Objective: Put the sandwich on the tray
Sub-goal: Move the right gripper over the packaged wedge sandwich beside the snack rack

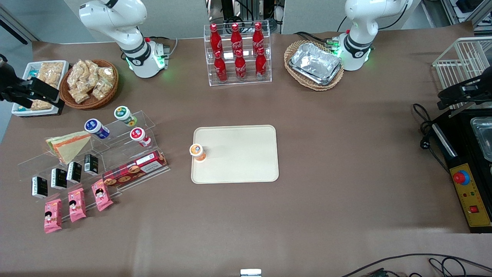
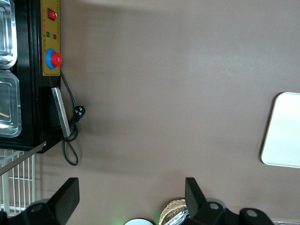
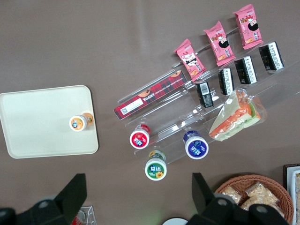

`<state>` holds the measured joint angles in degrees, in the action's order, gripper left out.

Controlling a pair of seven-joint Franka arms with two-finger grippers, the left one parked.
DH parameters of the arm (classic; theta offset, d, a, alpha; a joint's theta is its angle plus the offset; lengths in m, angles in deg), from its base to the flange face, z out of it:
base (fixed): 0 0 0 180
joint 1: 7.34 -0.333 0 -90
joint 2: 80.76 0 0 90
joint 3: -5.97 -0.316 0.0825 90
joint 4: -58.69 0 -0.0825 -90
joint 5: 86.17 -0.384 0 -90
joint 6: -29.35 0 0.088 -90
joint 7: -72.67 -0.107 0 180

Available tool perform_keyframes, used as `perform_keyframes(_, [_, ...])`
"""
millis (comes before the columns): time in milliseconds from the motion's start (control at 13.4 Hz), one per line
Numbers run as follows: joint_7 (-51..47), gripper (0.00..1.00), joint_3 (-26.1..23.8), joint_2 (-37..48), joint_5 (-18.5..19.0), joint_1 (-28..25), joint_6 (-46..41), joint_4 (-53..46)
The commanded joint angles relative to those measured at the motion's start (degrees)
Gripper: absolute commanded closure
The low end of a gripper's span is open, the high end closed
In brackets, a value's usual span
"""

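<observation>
The sandwich (image 1: 69, 145) (image 3: 236, 117), a wrapped triangular wedge with orange and green layers, lies on the upper step of a clear acrylic stand (image 1: 115, 154) toward the working arm's end of the table. The cream tray (image 1: 238, 157) (image 3: 37, 122) (image 2: 283, 131) lies flat mid-table, with a small orange-capped bottle (image 1: 197, 151) (image 3: 78, 123) standing at its edge nearest the stand. My gripper (image 1: 40, 95) (image 3: 136, 194) hangs high above the capped-bottle end of the stand, farther from the front camera than the sandwich. It is open and holds nothing.
The stand also carries small capped bottles (image 1: 97, 128), black cartons (image 1: 74, 172), a red biscuit box (image 1: 134, 169) and pink packets (image 1: 77, 204). A wicker basket of snacks (image 1: 90, 82) sits beside a white snack tray. A cola rack (image 1: 238, 54), a basket of foil trays (image 1: 314, 64) and a black machine (image 1: 467, 184) are also on the table.
</observation>
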<state>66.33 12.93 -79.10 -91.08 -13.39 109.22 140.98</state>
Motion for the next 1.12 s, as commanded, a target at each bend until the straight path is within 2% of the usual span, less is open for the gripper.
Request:
perform_keyframes(0, [0.9,0.00,-0.1,0.5,-0.9,0.5,-0.2,0.1])
perform_keyframes(298, [0.6,0.00,0.2,0.1,0.0,0.4,-0.6,0.1])
perform_keyframes(522, [0.4,0.00,0.5,-0.1,4.1,0.4,-0.6,0.1])
perform_keyframes(596, [0.0,0.00,1.2,-0.1,4.4,0.6,-1.0,0.5])
perform_keyframes(1043, [0.5,0.00,10.5,-2.2,4.7,0.6,-0.9,1.5])
